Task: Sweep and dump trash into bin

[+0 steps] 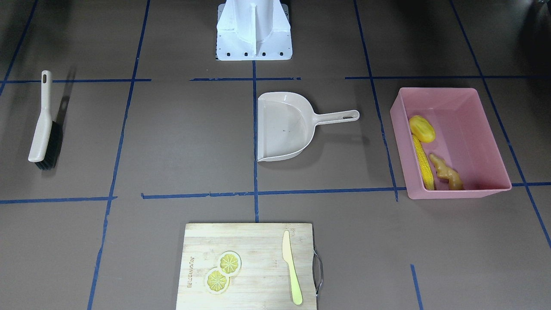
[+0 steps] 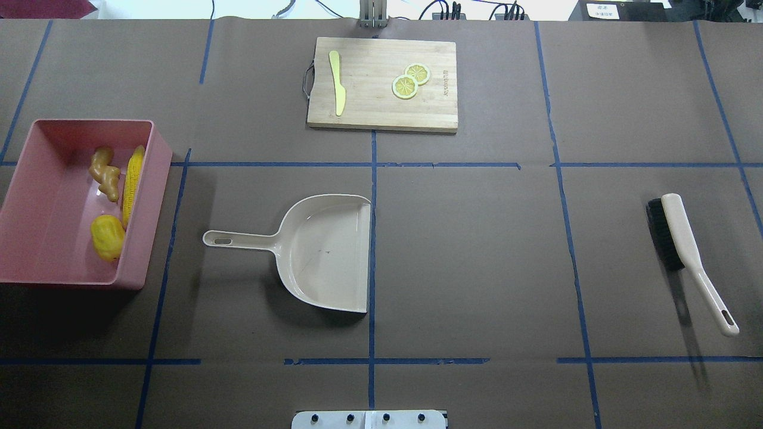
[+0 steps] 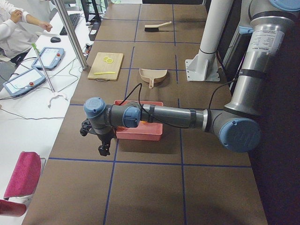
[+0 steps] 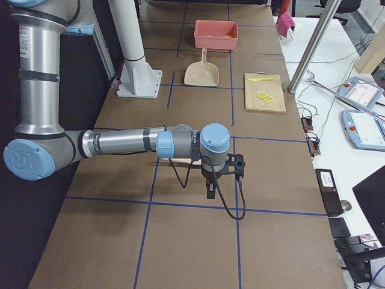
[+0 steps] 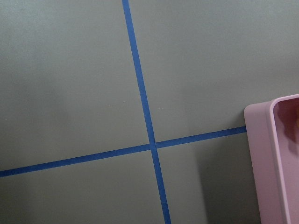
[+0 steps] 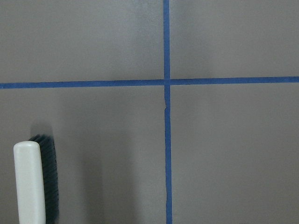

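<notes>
We judge the job done, so what remains is the risk of undoing it. Read from overhead, with the empty dustpan (image 2: 322, 250) at the centre, the pink bin (image 2: 53, 196) sits at 9 o'clock and holds all the trash. The corn cob (image 2: 132, 182), the stubby yellow lump (image 2: 107, 237) and the ginger root (image 2: 104, 173) all lie along the bin's wall nearest the dustpan. The brush (image 2: 685, 238) lies well apart at 3 o'clock. Farther off, at 12 o'clock, the cutting board (image 2: 369, 110) carries the lemon slices (image 2: 411, 80) and the knife (image 2: 337, 80).

The left gripper (image 3: 102, 150) hangs just beyond the bin's outer end. A low swing inward could knock the light tub and slide or spill it. Another sweep reaching as far as the board would carry off the lemon slices, which are not trash.

Both arms stretch out level to the table's ends, wrists bent so the tools point down. The right gripper (image 4: 210, 191) hangs near the brush head. For either gripper, we cannot tell whether the fingers are parted or closed.
</notes>
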`<state>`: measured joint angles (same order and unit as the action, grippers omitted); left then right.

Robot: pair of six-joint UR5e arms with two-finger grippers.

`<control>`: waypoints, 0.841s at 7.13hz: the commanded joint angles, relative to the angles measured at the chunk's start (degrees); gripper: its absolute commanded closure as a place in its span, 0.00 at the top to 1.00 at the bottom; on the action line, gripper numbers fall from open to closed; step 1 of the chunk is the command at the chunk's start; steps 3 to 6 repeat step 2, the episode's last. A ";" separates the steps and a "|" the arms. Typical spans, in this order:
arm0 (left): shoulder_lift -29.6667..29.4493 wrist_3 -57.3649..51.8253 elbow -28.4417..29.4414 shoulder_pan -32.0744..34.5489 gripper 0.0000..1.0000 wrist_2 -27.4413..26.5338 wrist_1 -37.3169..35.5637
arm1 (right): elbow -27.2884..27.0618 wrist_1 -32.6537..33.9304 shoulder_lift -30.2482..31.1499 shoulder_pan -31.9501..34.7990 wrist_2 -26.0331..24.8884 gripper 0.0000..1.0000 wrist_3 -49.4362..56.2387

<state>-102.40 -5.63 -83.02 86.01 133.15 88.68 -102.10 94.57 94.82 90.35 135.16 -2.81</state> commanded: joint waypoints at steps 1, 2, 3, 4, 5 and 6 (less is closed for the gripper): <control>-0.43 0.00 -1.26 -0.05 1.00 0.00 0.00 | -0.46 0.00 -0.33 0.00 0.10 1.00 -0.09; -0.43 0.00 -2.49 -0.05 1.00 0.00 0.00 | -0.82 0.00 -0.33 0.00 0.11 1.00 0.00; -0.43 0.00 -2.49 -0.05 1.00 0.00 0.00 | -0.82 0.00 -0.33 0.00 0.11 1.00 0.00; -0.43 0.00 -2.49 -0.05 1.00 0.00 0.00 | -0.82 0.00 -0.33 0.00 0.11 1.00 0.00; -0.43 0.00 -2.49 -0.05 1.00 0.00 0.00 | -0.82 0.00 -0.33 0.00 0.11 1.00 0.00; -0.43 0.00 -2.49 -0.05 1.00 0.00 0.00 | -0.82 0.00 -0.33 0.00 0.11 1.00 0.00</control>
